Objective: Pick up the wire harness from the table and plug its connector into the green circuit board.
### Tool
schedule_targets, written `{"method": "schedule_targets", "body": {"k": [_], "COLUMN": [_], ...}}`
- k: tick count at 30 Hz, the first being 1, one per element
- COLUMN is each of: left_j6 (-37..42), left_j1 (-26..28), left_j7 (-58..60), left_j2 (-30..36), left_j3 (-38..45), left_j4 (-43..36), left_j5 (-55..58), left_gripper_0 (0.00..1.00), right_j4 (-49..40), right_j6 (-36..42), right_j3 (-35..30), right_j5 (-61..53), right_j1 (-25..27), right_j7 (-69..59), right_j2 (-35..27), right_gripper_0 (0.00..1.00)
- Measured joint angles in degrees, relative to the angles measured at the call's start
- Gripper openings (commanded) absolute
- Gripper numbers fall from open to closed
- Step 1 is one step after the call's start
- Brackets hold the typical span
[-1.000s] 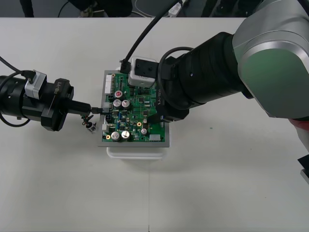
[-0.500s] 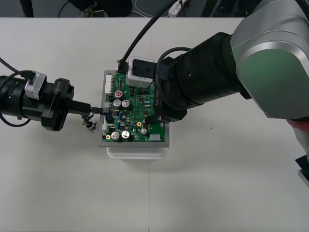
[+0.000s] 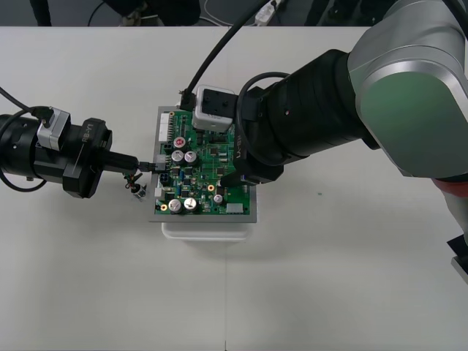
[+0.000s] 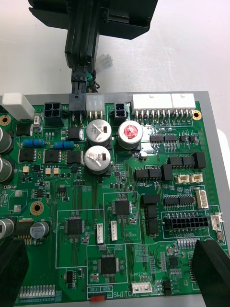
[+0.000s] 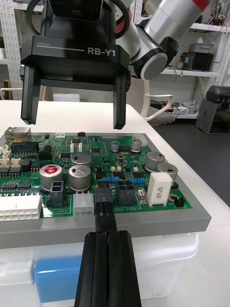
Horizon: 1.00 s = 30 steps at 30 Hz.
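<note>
Closed left gripper (image 5: 106, 236) pinches the harness plug (image 5: 103, 197) at the green board's (image 5: 91, 153) edge. Right gripper (image 4: 112, 249) hovers wide above the board, which sits on its white base (image 5: 158, 249).

Right arm (image 3: 314, 110) hides right part of green circuit board (image 3: 196, 183); wire harness (image 3: 134, 186) beside left gripper (image 3: 149, 167) small, some strands distinguishable.

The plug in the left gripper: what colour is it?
Black; the plug shows best in the left wrist view.

The circuit board (image 4: 120, 192) looks glossy green (capacitor tops (image 4: 97, 157) shiny metal), its base (image 5: 158, 259) smooth milky plastic.
</note>
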Motion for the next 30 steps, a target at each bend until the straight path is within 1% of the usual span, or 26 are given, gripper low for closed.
{"method": "schedule_targets", "body": {"k": [30], "left_j6": [0.0], "left_j1": [0.0], "left_j7": [0.0], "left_j2": [-0.3], "left_j3": [0.0], "left_j4": [0.0], "left_j5": [-0.1], "left_gripper_0": [0.0], "right_j4": [0.0], "right_j6": [0.0], "right_j3": [0.0], "right_j5": [-0.4], "right_j1": [-0.2], "right_j7": [0.0], "right_j2": [0.1], "right_gripper_0": [1.0]}}
